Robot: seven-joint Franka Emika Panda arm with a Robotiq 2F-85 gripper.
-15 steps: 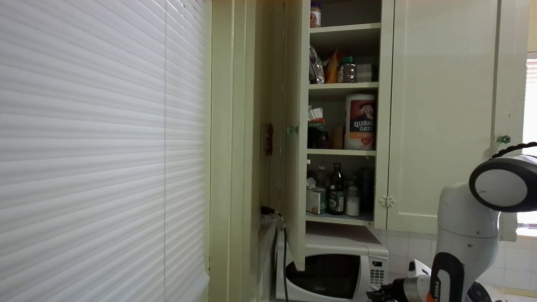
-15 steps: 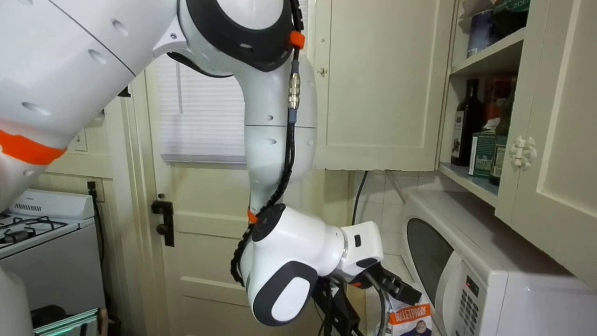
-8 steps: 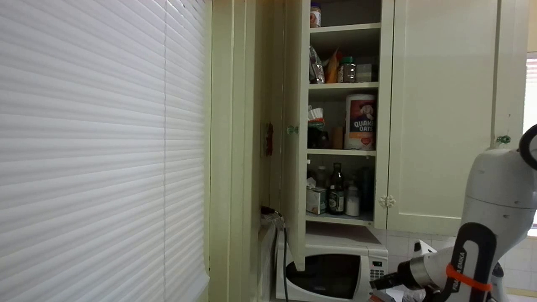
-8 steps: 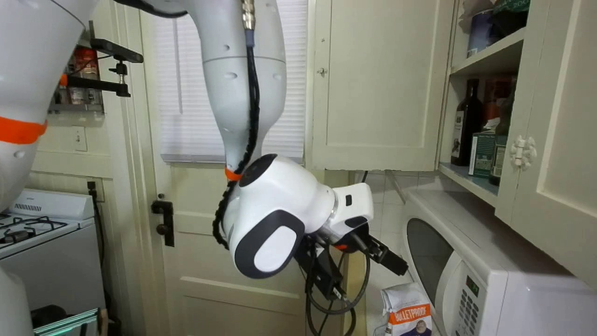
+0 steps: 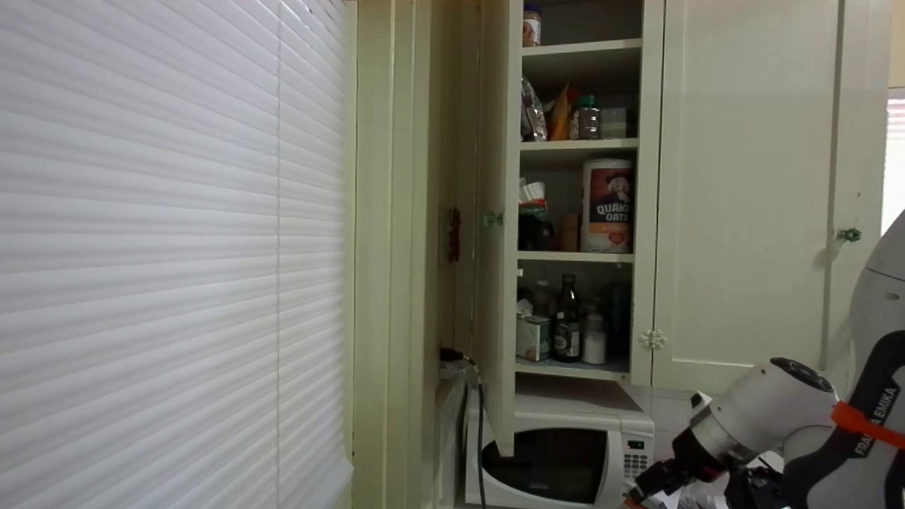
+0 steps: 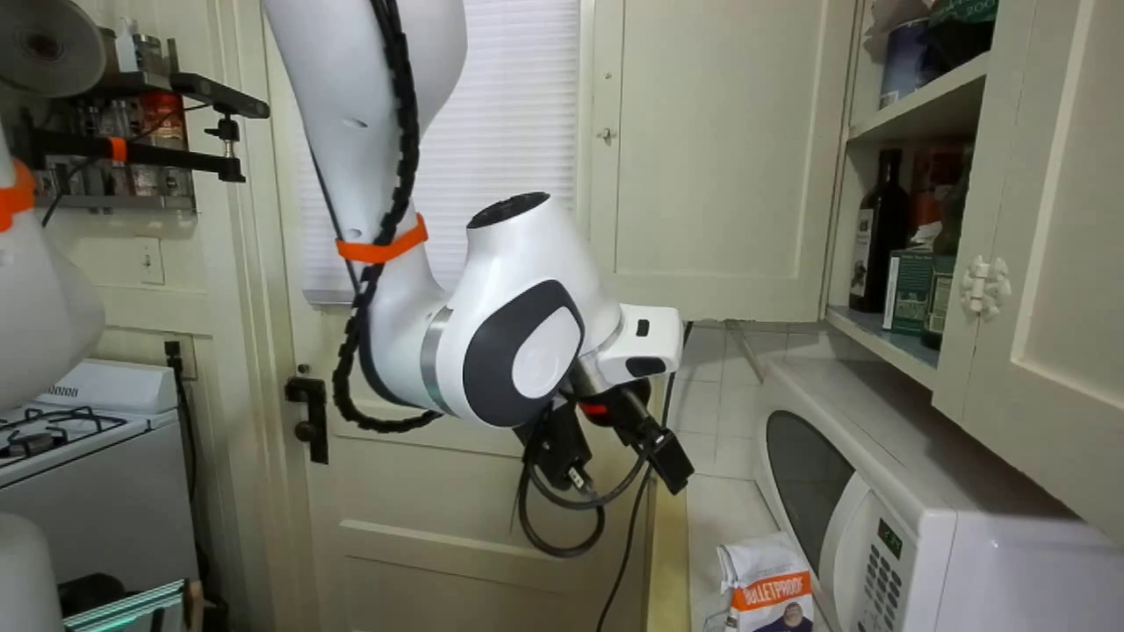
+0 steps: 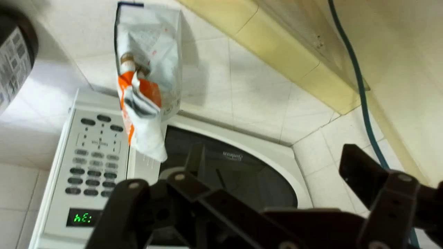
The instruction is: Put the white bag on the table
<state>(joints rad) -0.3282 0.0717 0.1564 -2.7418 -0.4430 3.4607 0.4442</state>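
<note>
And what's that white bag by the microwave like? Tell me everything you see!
The white bag looks soft and crinkly, rumpled at the top, with an orange band reading BULLETPROOF and some purple below. It stands on the pale tiled counter in front of the microwave; I can't tell whether they touch. The open gripper isn't touching it.

White bag (image 6: 766, 575), microwave (image 6: 913, 527) on counter (image 7: 258, 100)

White bag (image 6: 767, 583), orange-banded, apparently upright
</note>
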